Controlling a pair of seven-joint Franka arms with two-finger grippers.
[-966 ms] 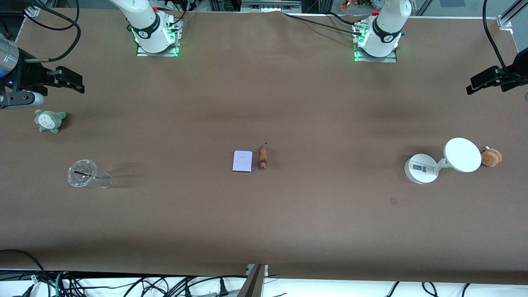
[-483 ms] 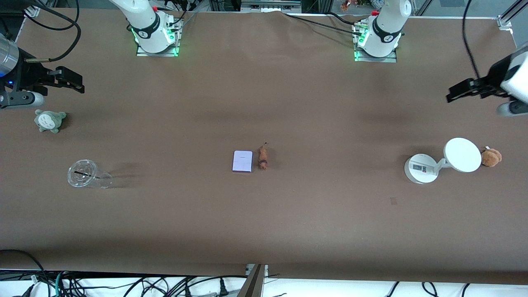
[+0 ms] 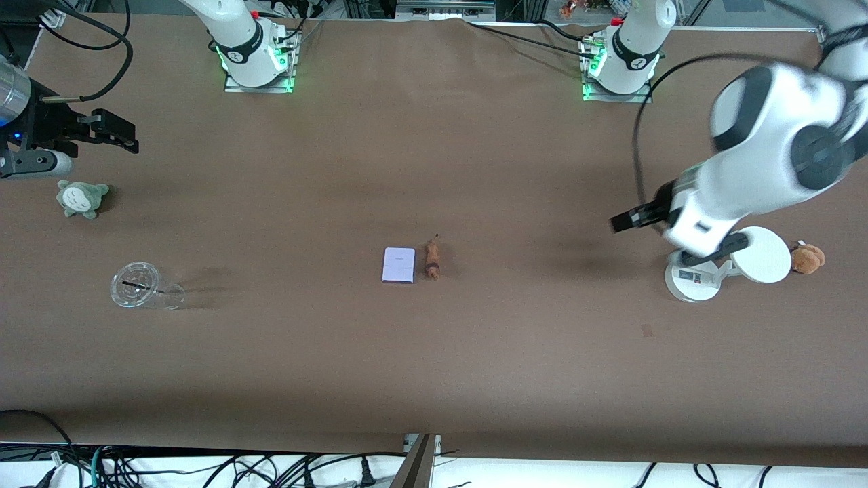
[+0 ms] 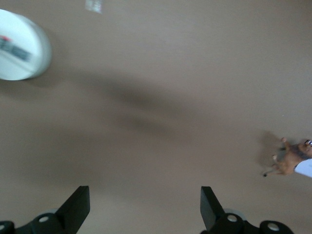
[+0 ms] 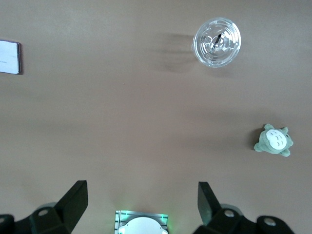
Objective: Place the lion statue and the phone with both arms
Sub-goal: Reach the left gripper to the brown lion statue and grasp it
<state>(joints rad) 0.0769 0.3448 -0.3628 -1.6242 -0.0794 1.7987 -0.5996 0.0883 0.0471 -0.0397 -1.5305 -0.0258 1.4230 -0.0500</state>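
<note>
The phone point(image 3: 399, 264), a pale lavender slab, lies flat at the table's middle. The lion statue point(image 3: 432, 259), tiny and orange-brown, lies right beside it toward the left arm's end. My left gripper point(image 3: 620, 222) is open and empty, up in the air over bare table beside the white stand. In the left wrist view its gripper point(image 4: 144, 207) is open, with the lion statue point(image 4: 290, 158) and a corner of the phone point(image 4: 305, 168) at the edge. My right gripper point(image 3: 125, 134) waits open at the right arm's end; the right wrist view point(image 5: 141, 200) shows the phone point(image 5: 9, 57).
A white round-based stand point(image 3: 692, 281) with a disc point(image 3: 770, 261) and a brown plush toy point(image 3: 808, 259) sit at the left arm's end. A clear plastic cup point(image 3: 135, 285) and a green plush toy point(image 3: 81, 198) sit at the right arm's end.
My left arm has swung in from the table's end toward the middle and now hangs over the white stand. The right arm has not moved.
</note>
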